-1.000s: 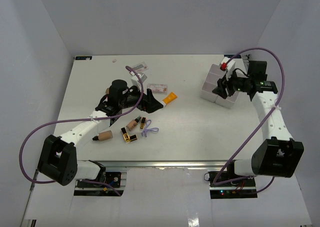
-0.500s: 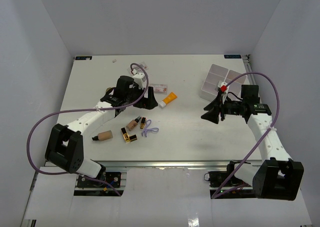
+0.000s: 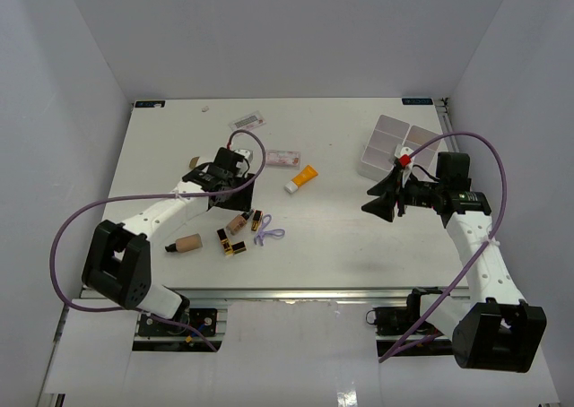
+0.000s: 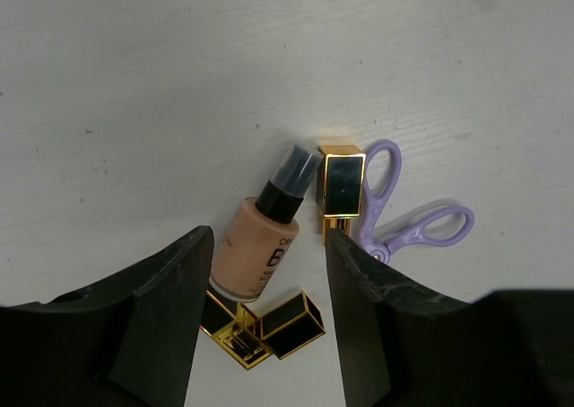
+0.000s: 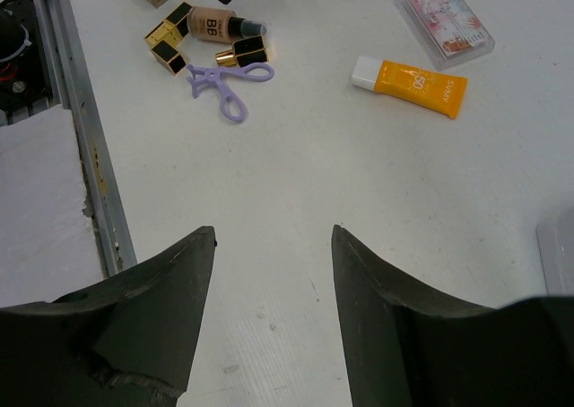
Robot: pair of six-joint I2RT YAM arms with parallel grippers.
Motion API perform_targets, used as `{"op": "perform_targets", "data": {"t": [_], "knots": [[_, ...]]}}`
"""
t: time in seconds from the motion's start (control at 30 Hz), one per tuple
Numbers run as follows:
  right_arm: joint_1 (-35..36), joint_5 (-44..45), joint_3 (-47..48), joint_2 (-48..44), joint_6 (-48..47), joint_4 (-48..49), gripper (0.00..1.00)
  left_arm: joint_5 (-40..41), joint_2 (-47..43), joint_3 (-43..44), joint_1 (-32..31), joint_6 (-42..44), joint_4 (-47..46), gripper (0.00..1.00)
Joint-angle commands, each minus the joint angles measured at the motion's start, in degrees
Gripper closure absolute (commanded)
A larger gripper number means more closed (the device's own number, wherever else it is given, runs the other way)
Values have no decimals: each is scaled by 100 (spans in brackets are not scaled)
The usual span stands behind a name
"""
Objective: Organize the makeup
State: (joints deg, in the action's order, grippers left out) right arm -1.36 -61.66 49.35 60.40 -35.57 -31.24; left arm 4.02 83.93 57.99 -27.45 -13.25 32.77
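The makeup lies scattered on the left half of the table. A tan foundation bottle lies flat beside a gold-and-black lipstick, with two more lipstick tubes below it. My left gripper hovers open over this cluster, its fingers on either side of the bottle and holding nothing. A beige sponge, an orange tube and clear packets lie around it. My right gripper is open and empty over bare table, left of the white tray.
A purple scissor-shaped tool lies against the lipstick and shows again in the right wrist view. The table's metal front rail runs along the near edge. Both arms' purple cables loop above the table sides.
My left gripper has drawn back from the packets to the bottle and lipsticks, and its jaws have narrowed. My right gripper has moved toward the near edge of the table.
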Motion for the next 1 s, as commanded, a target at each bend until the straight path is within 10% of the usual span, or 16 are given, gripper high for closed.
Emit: {"op": "perform_targets", "data": {"t": [0.0, 0.97], "knots": [[-23, -124, -22, -107, 74, 156, 39, 314, 160, 245, -179, -155, 569, 37], [-62, -186, -66, -105, 85, 156, 37, 1334, 1288, 508, -498, -116, 868, 47]]}}
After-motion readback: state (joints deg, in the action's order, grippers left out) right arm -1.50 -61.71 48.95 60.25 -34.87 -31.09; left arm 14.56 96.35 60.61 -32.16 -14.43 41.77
